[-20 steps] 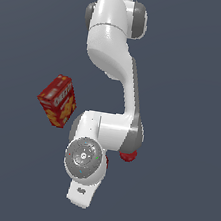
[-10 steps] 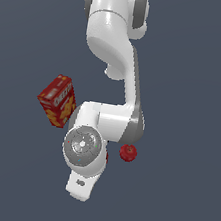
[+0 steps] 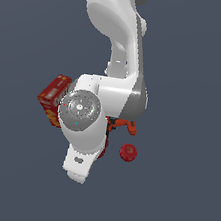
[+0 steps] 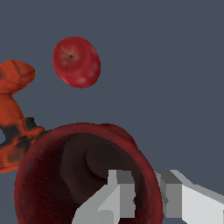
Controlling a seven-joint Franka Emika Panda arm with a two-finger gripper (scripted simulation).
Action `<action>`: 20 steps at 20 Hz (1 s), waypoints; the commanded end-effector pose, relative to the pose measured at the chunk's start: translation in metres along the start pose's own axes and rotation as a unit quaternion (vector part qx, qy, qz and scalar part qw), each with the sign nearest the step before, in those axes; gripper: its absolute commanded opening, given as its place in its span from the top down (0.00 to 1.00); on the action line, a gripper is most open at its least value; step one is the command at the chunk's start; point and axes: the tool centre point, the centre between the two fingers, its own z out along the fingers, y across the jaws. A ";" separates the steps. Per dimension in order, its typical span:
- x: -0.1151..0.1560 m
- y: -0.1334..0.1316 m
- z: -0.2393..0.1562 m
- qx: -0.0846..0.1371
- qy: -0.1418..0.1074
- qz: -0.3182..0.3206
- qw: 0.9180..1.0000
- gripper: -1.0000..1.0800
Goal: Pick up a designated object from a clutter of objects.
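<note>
Wrist view: the gripper (image 4: pixel 142 192) stands with its two pale fingers set narrowly apart and straddling the rim of the dark red mug (image 4: pixel 65 175). One finger (image 4: pixel 116 194) lies inside the dark cavity; the other (image 4: pixel 175 192) lies outside the wall. The rim passes through the gap between them. Whether the pads press on the wall cannot be told.

The mug fills the lower part of this picture, and its open mouth faces the camera. Its long axis therefore runs roughly along the line of sight, with the round base visible deep inside. The handle is not clearly shown.

Beyond the mug, an orange-and-black power drill (image 4: pixel 15 118) sits at the left edge, and a small red apple (image 4: pixel 76 61) lies apart from it in the upper left.

Exterior view: the white arm (image 3: pixel 111 57) covers most of the scene. Only a sliver of the mug (image 3: pixel 103 152) shows beside the wrist, in the lower centre. The drill (image 3: pixel 122 125) peeks out just above, the apple (image 3: pixel 128 152) lies to the lower right, and a red-and-yellow box (image 3: pixel 51 98) sits at centre left, partly behind the arm.
</note>
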 end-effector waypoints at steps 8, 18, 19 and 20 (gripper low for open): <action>-0.022 -0.053 -0.071 -0.002 0.000 0.000 1.000 1.00; -0.048 -0.117 -0.155 -0.002 0.000 0.000 1.000 1.00; -0.051 -0.124 -0.164 -0.002 0.000 0.000 1.000 1.00; -0.054 -0.130 -0.174 -0.002 0.000 0.000 1.000 1.00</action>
